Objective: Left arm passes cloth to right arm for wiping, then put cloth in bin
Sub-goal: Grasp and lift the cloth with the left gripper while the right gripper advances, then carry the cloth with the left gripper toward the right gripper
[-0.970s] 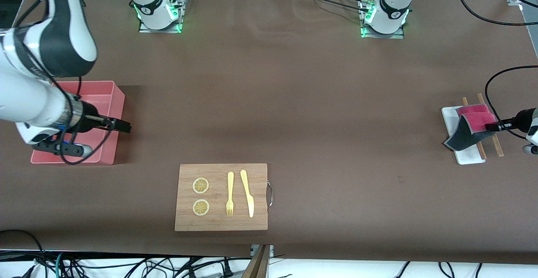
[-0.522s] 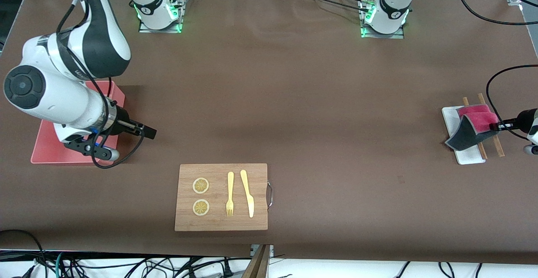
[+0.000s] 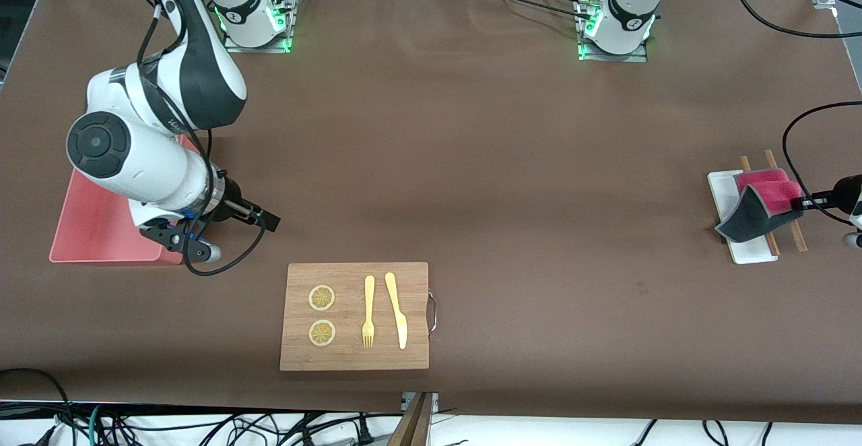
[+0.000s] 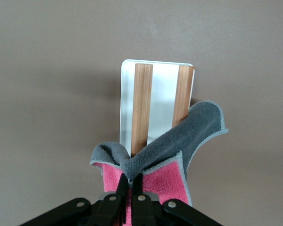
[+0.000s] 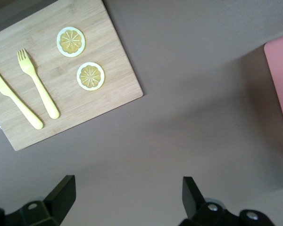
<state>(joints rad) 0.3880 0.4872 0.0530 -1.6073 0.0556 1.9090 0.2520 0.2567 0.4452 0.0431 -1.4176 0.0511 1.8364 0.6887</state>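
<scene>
The cloth (image 3: 757,205), pink on one face and dark grey on the other, hangs over the small white tray (image 3: 724,193) at the left arm's end of the table. My left gripper (image 3: 803,203) is shut on the cloth's edge; the left wrist view shows the cloth (image 4: 172,155) pinched in my left gripper (image 4: 131,181) and still hanging over the tray (image 4: 162,101). My right gripper (image 3: 269,219) is open and empty, over bare table between the salmon-pink bin (image 3: 94,230) and the wooden board. In the right wrist view my right gripper (image 5: 127,188) is spread wide over the table, the bin (image 5: 282,80) at the edge.
A wooden cutting board (image 3: 355,316) near the front camera carries two lemon slices (image 3: 322,298), a yellow fork (image 3: 368,311) and a yellow knife (image 3: 396,310). Two wooden strips (image 3: 789,213) lie across the white tray under the cloth.
My right arm has swung from over the bin toward the table's middle, its gripper now past the bin's edge. My left gripper has closed on the cloth over the tray.
</scene>
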